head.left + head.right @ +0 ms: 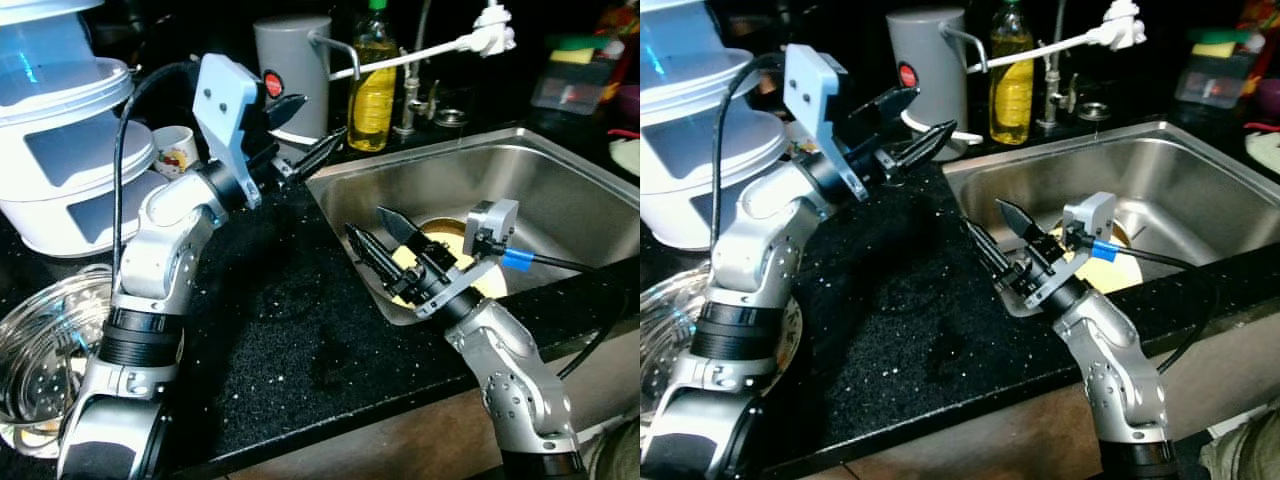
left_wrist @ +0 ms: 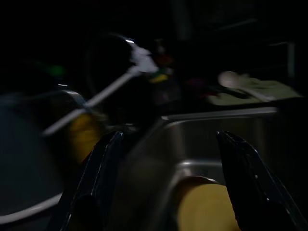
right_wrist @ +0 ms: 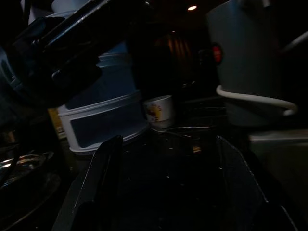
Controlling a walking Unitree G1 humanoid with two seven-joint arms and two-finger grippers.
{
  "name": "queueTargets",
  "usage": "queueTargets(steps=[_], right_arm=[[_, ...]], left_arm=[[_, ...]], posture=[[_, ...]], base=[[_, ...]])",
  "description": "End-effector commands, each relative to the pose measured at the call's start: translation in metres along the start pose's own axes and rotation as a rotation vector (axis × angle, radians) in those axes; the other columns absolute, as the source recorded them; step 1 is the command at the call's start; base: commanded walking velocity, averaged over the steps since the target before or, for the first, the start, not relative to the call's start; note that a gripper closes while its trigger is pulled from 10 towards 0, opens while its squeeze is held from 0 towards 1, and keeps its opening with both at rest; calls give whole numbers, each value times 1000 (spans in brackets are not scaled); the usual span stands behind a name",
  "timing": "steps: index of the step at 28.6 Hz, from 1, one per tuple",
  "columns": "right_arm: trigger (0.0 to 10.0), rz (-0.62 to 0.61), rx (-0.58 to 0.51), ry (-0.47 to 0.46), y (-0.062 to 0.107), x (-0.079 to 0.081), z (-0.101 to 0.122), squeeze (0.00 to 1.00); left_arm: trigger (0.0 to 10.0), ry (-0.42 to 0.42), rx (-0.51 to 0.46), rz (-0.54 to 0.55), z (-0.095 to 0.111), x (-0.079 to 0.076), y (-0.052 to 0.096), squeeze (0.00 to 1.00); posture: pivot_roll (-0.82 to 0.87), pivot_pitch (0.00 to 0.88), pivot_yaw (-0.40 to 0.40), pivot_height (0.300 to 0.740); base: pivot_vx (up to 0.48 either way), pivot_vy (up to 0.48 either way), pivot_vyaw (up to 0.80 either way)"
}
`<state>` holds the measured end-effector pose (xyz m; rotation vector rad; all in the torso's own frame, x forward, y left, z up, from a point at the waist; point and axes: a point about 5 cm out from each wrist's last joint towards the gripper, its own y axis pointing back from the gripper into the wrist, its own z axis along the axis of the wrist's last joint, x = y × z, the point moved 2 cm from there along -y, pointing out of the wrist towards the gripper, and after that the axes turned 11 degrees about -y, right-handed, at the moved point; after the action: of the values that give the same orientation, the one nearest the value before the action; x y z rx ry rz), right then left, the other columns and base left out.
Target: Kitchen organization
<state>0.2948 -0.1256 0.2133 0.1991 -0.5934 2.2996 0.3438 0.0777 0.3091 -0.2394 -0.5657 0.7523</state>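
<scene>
At the far left of the black speckled countertop (image 1: 290,330), well left of the sink (image 1: 560,180), sits a shiny clear bowl on a patterned plate, and behind it a white stacked steamer (image 1: 70,140) with clear tiers. A small white cup (image 1: 177,150) with a printed figure stands just beside the steamer's base. My left gripper (image 1: 300,135) is raised above the countertop near the sink's back left corner, its two black fingers spread wide and holding nothing. Just behind it stands a grey kettle (image 1: 290,70) with a red button, and next toward the sink a bottle of yellow liquid (image 1: 372,90). A white-tipped wand (image 1: 430,45) slants across above the bottle, in front of the tap (image 1: 415,80). My right gripper (image 1: 383,235) hangs over the sink's front left corner, fingers wide apart and empty. Under it, on the sink floor, lies a yellow plate (image 1: 445,240), partly hidden by my wrist. Beyond the sink's far right rim sits a tray with a yellow-and-green sponge (image 1: 575,50).
</scene>
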Motion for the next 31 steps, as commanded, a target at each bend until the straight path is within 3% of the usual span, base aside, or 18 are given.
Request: queueTargets(steps=[1,6,16,25,31], right_arm=[[10000,-6,-2,-7,0,0,-3,0],[10000,-9,-4,-7,1,0,-3,0],[10000,-7,-7,-8,-1,1,-1,0],[10000,2,-6,3,-2,3,-3,0],[10000,3,15,17,-1,3,-9,0]], left_arm=[[10000,18,17,-6,-2,-5,1,0],[10000,34,14,-16,-1,-9,-2,0],[10000,75,-15,-47,9,-26,-11,0],[10000,103,12,-55,1,-33,-7,0],[10000,122,23,-28,-3,-34,-1,0]], posture=[[-77,0,42,740],[-80,0,44,740],[-77,0,42,740],[-75,0,42,740],[-73,0,41,740]], base=[[0,0,0],[0,0,0],[-309,0,0],[-333,0,0],[0,0,788]])
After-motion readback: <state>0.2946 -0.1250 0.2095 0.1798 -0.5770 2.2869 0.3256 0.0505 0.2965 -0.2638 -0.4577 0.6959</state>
